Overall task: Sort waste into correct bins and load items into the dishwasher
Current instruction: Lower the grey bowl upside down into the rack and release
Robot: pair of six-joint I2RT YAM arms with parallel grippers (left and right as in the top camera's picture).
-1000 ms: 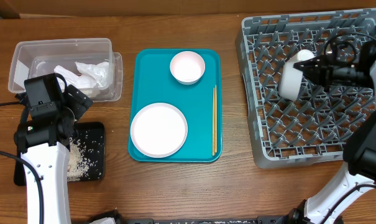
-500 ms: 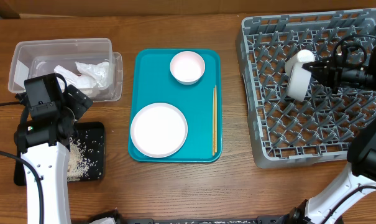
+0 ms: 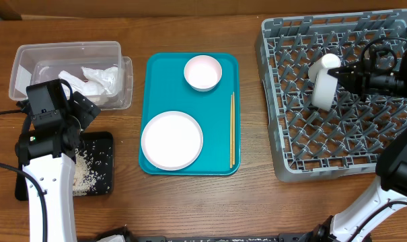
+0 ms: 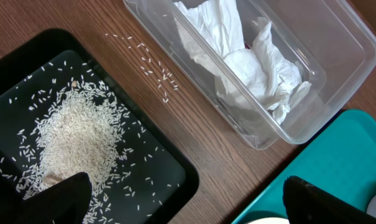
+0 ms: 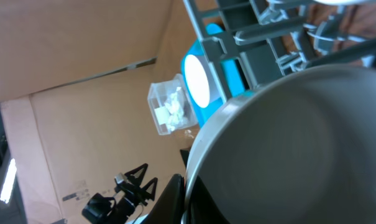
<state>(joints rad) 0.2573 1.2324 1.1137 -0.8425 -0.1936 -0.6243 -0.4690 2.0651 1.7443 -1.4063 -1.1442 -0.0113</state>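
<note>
My right gripper (image 3: 339, 79) is shut on the rim of the white bowl (image 3: 322, 82) and holds it on edge among the pegs of the grey dish rack (image 3: 338, 151). The bowl fills the right wrist view (image 5: 299, 143). My left gripper (image 4: 184, 190) is open and empty above the black tray (image 3: 103, 144), which holds rice (image 4: 76, 134). Crumpled napkins (image 3: 97, 79) lie in the clear tub (image 3: 28, 55). The white plate (image 3: 171, 140), pink-white bowl (image 3: 202, 72) and chopsticks (image 3: 231, 131) rest on the teal tray (image 3: 156, 74). The small white cup is in the dish rack.
A few rice grains (image 4: 153, 65) lie on the wooden table between the clear tub and the black tray. A brown cardboard wall stands at the back of the table.
The right gripper has carried the white bowl a little to the right over the rack. The left arm has not moved.
</note>
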